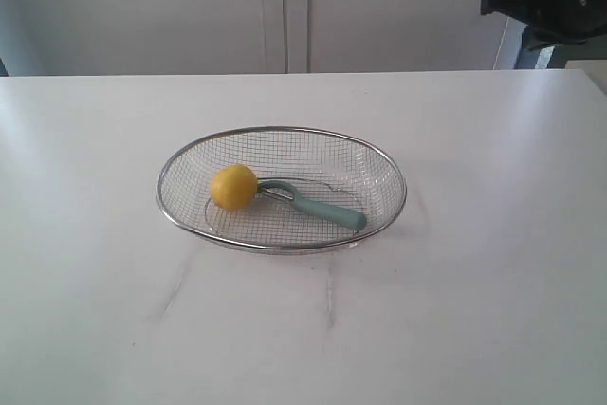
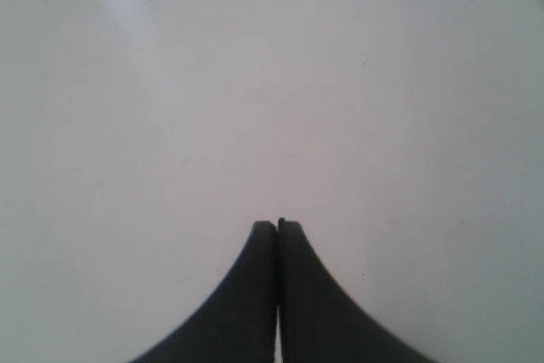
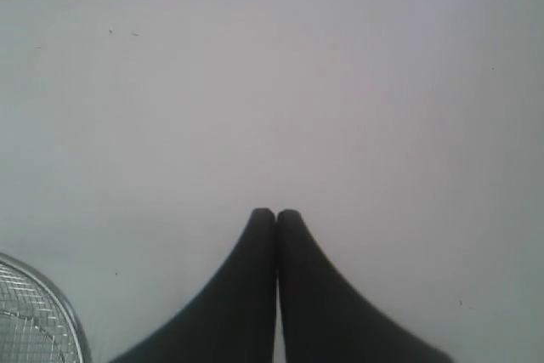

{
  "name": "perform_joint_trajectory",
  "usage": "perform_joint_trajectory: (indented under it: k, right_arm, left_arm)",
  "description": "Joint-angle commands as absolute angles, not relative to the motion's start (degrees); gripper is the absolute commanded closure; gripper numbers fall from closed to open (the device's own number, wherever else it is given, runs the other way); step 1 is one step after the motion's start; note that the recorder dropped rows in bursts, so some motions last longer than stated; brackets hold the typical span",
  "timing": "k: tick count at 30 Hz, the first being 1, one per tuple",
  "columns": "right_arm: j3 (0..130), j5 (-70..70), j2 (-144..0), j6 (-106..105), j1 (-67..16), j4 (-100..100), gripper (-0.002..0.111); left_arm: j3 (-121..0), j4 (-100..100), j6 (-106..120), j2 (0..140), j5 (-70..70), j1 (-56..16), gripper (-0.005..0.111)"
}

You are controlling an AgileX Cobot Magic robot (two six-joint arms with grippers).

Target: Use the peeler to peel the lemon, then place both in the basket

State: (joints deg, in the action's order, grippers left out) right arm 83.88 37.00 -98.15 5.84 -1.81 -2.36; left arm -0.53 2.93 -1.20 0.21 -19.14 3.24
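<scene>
lemon (image 1: 233, 187): lies in the basket (image 1: 285, 129)
peeler (image 1: 318, 204): in the basket, head against the lemon
left gripper (image 2: 278, 225): closed, empty
right gripper (image 3: 275, 214): closed, empty
remaining: probably nothing

The lemon (image 1: 233, 187) is bright yellow, plain all over. The peeler (image 1: 327, 210) has a pale teal-green handle and a silver blade head. The basket (image 1: 313, 154) is silver, its wall a fine square grid of wire under a smooth, shiny rim; a corner of that grid shows near the right claw (image 3: 275, 214), which is matte black. The left claw (image 2: 278, 225) is the same black. The desk (image 1: 474, 310) is white, marked with a few faint grey streaks.
</scene>
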Motion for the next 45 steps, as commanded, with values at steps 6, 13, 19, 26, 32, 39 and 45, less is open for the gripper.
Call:
perform_joint_trajectory:
  k: [6,13,19,26,32,39,45]
  right_arm:
    - [62.0,24.5,-75.6,6.2,-1.6,-1.6,0.108]
    - [47.8,18.8,-61.4,6.2,-1.6,-1.5,0.108]
    - [40.7,14.7,-52.1,6.2,-1.6,-1.5,0.108]
    - [35.1,14.6,-41.1,6.1,-1.6,-1.5,0.108]
    - [31.5,14.9,-32.6,6.0,-1.6,-1.5,0.108]
    - [28.4,15.3,-21.4,5.7,-1.6,-1.5,0.108]
    - [26.4,21.1,-12.8,5.7,-1.6,-1.5,0.108]
  left_arm:
    - [0.0,3.1,-1.3,0.0,-19.5,3.3,0.107]
    - [0.0,3.1,-1.3,0.0,-19.5,3.3,0.107]
    - [0.0,3.1,-1.3,0.0,-19.5,3.3,0.107]
    - [0.0,3.1,-1.3,0.0,-19.5,3.3,0.107]
    - [0.0,3.1,-1.3,0.0,-19.5,3.3,0.107]
    - [0.0,3.1,-1.3,0.0,-19.5,3.3,0.107]
    - [0.0,3.1,-1.3,0.0,-19.5,3.3,0.107]
